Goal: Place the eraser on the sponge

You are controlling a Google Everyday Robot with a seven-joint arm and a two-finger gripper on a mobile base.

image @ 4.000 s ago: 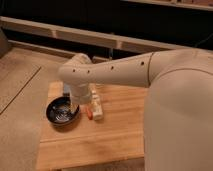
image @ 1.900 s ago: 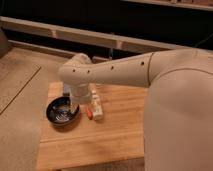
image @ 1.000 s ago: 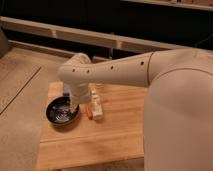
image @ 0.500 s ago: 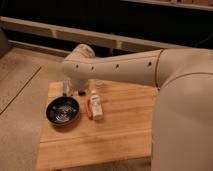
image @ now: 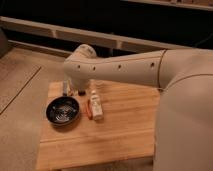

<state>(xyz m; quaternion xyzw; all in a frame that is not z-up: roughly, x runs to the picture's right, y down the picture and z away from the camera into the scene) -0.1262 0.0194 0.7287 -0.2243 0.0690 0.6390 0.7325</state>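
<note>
My arm reaches in from the right, and its white wrist hangs over the back left of the wooden table (image: pixel 120 135). The gripper (image: pixel 78 88) points down just under the wrist, behind the black bowl (image: pixel 63 110). A small dark block that looks like the eraser (image: pixel 81 93) shows right below the gripper, either on the table or just above it. At the wrist's left edge a small blue-grey piece that looks like the sponge (image: pixel 65 89) is partly hidden.
A white bottle (image: pixel 95 104) lies on the table right of the bowl, with an orange piece (image: pixel 88 109) along its left side. The table's left and front edges drop to a tan floor. A dark shelf rail runs behind.
The wrist and gripper have moved from over the bowl toward the table's back, and the bowl now shows whole.
</note>
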